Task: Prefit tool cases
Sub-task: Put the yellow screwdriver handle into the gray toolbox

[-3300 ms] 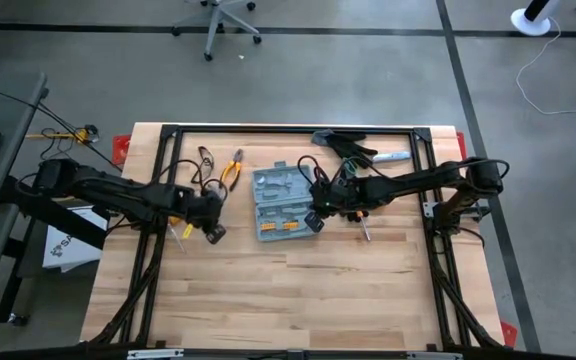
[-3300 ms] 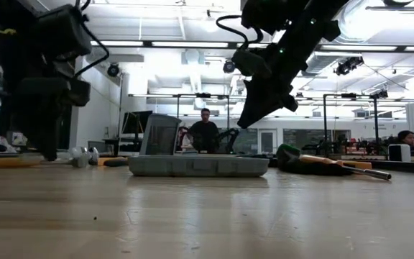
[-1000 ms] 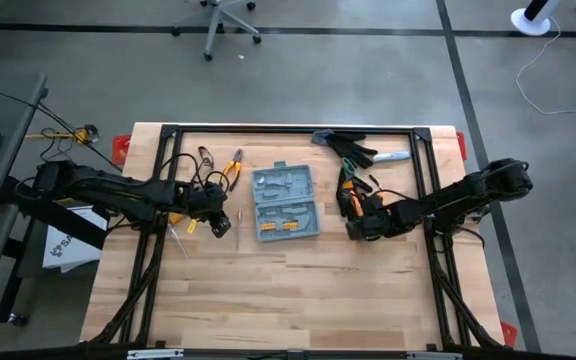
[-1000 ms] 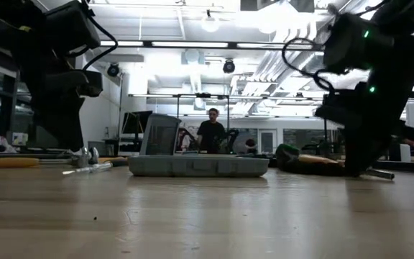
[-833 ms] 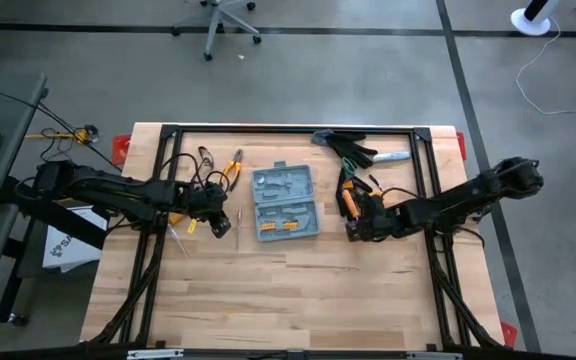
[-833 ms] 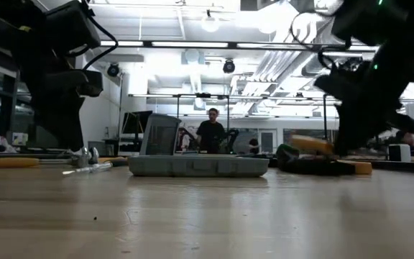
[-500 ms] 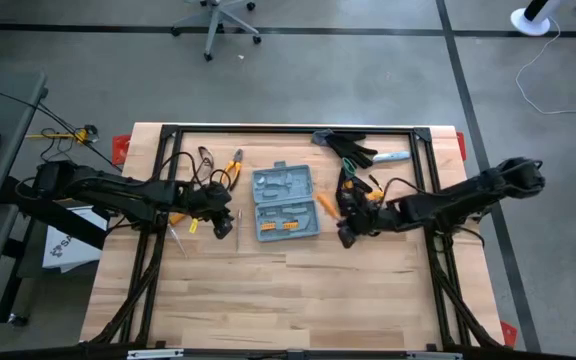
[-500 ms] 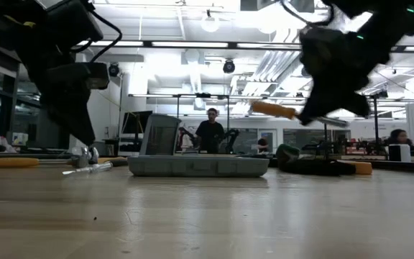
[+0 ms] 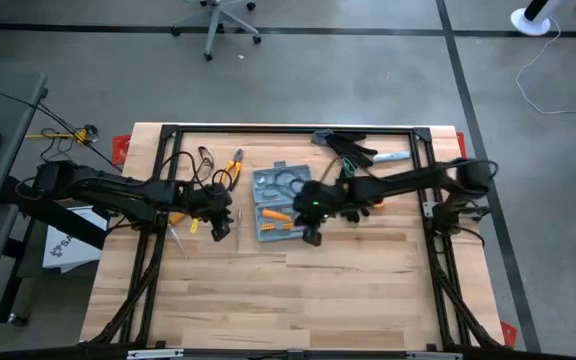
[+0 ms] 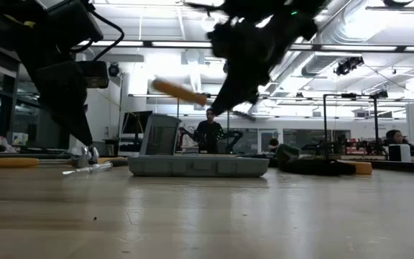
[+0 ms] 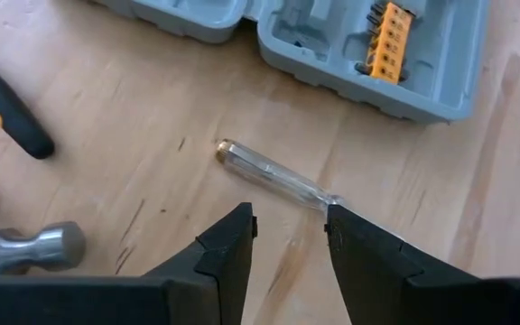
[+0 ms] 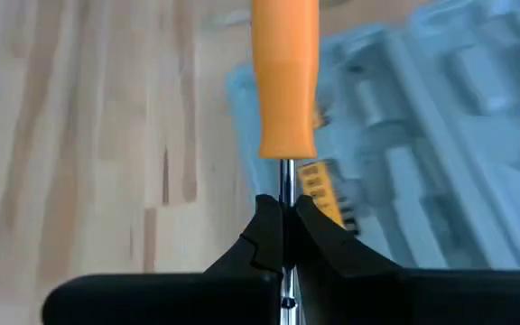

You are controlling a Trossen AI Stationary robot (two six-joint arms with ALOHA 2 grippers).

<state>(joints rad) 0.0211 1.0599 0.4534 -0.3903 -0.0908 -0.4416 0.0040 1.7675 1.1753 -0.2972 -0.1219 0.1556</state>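
Your near half of the bench (image 9: pixel 268 300) lies bare wood, open room between the frame rails. The open grey-blue tool case (image 9: pixel 283 202) sits far-centre. Your right hand (image 9: pixel 303 215) hangs above the case's near half, pinched on the shaft of an orange-handled screwdriver (image 12: pixel 284 77). Your left hand (image 11: pixel 289 230), fingers parted and holding nothing, hovers left of the case over a clear-handled screwdriver (image 11: pixel 273 176); a hammer head (image 11: pixel 25 248) lies nearby. Pliers (image 9: pixel 232 165) and gloves (image 9: pixel 348 147) lie along the far edge. Workshop behind, a person standing.
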